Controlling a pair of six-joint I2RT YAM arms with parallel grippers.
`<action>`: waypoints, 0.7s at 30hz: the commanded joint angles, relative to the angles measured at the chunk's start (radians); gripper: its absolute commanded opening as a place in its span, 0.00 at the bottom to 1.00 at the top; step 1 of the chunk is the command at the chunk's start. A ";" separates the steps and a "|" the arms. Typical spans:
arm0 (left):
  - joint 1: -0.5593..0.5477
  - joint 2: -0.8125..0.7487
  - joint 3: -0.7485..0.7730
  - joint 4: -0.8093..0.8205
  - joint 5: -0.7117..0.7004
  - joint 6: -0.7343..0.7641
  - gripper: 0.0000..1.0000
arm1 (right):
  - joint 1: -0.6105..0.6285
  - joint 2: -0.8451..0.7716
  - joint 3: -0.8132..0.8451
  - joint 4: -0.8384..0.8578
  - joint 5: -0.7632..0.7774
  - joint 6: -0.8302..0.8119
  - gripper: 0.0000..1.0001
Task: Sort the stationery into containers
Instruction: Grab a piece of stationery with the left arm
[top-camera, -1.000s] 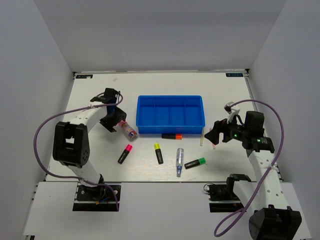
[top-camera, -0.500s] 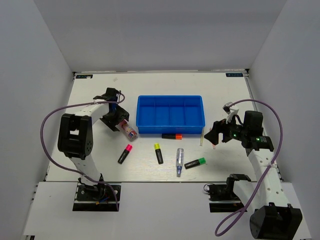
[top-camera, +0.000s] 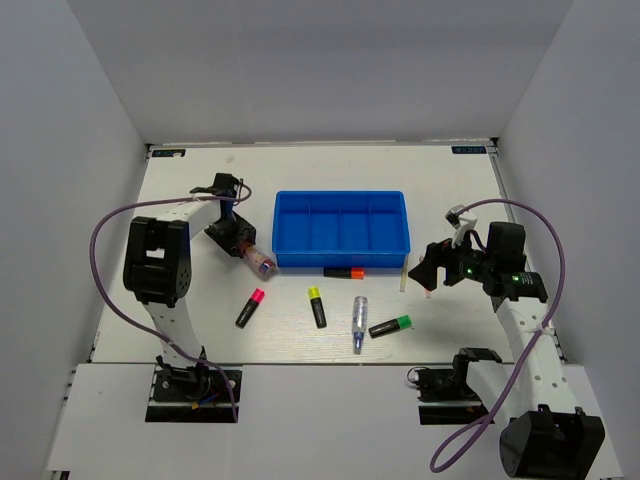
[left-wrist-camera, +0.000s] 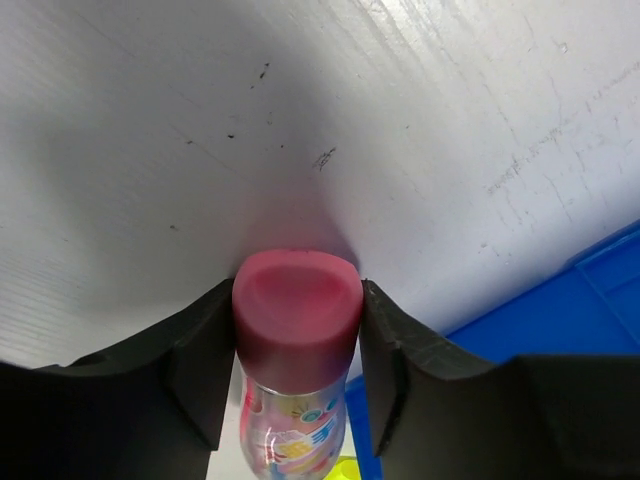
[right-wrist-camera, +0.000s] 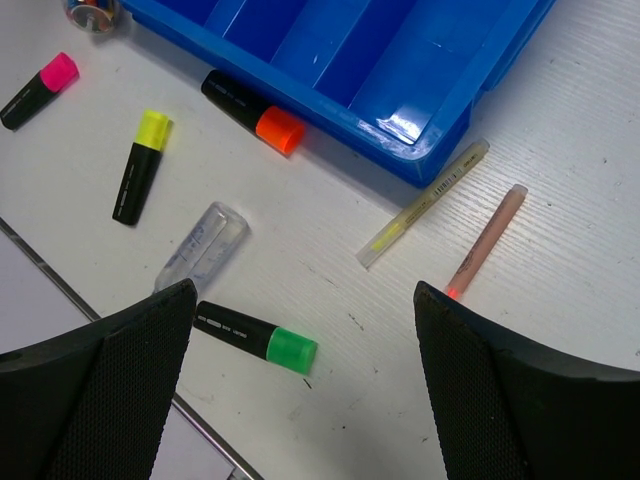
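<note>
Left tool (top-camera: 240, 247): clenched on the pink-capped glue stick (left-wrist-camera: 297, 310), at 9 o'clock of the blue tray (top-camera: 282, 230). Right tool (right-wrist-camera: 305, 300): released, spread wide above the counter (right-wrist-camera: 600, 150) at tray's 3 o'clock, over yellow stick (right-wrist-camera: 425, 203) and pink stick (right-wrist-camera: 487, 240).

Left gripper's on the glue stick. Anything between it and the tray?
Nothing visible. The left gripper is shut on the glue stick just left of the blue tray, with only bare table between them. The stick just has to clear the tray's left wall.
</note>
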 joint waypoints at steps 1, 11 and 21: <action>0.007 0.004 0.019 -0.018 0.007 0.012 0.54 | 0.005 -0.007 0.042 0.003 0.009 -0.008 0.90; 0.040 -0.082 0.025 -0.041 0.033 0.104 0.00 | 0.002 -0.020 0.033 0.008 0.012 -0.011 0.90; 0.034 -0.321 0.160 -0.138 -0.018 0.282 0.00 | 0.003 -0.007 0.025 0.019 0.004 -0.002 0.90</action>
